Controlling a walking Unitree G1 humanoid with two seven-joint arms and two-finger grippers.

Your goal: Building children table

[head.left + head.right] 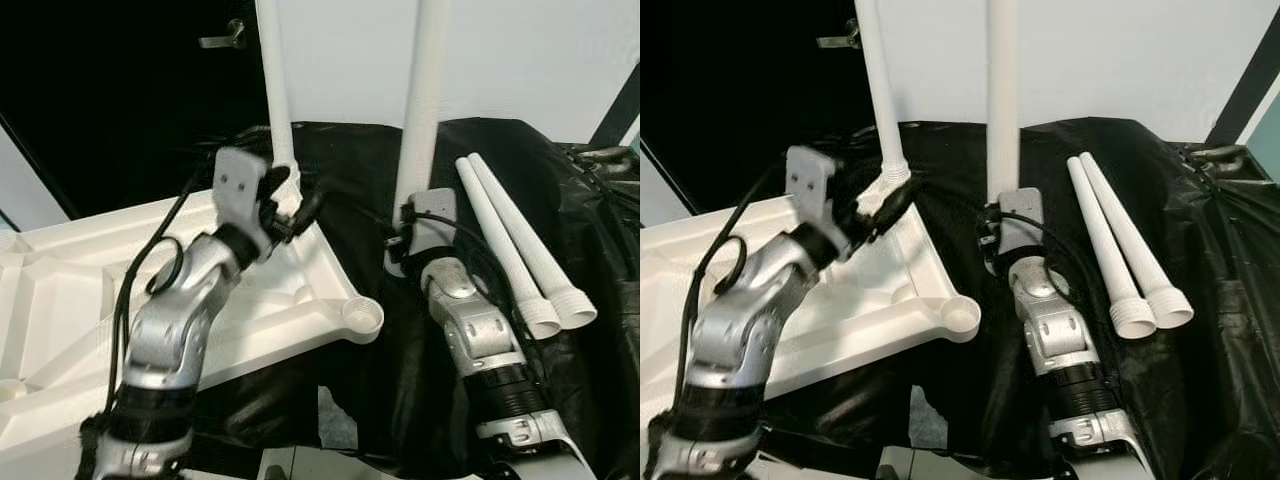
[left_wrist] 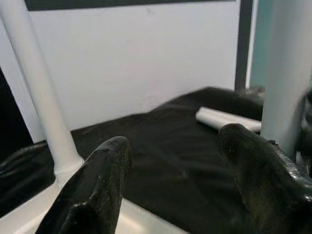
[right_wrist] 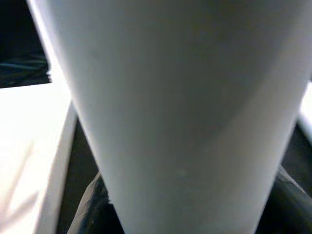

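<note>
Left eye view shows a black sheet draped over the bench, and on its left side the white tabletop lying upside down, ribs up, with a bare round socket at its near corner. One leg already stands upright in the far corner socket, its long axis vertical and rising out of the top of the picture. A second leg also stands upright, just to the right of the tabletop edge and over the sheet rather than over any socket; the right hand is closed around its lower end, and the right wrist view has that leg pressed up against the camera. Two spare legs lie side by side on the sheet to the right, threaded ends nearest the robot, well apart from the tabletop. The left hand sits at the base of the mounted leg with its fingers spread and nothing between them; in the left wrist view the mounted leg stands just beside one finger, not gripped. The bare socket lies nearer the robot than the right hand and to its left, so the held leg probably has to come back and leftward, staying vertical, to drop onto it; the right arm is plainly the nearer one.
</note>
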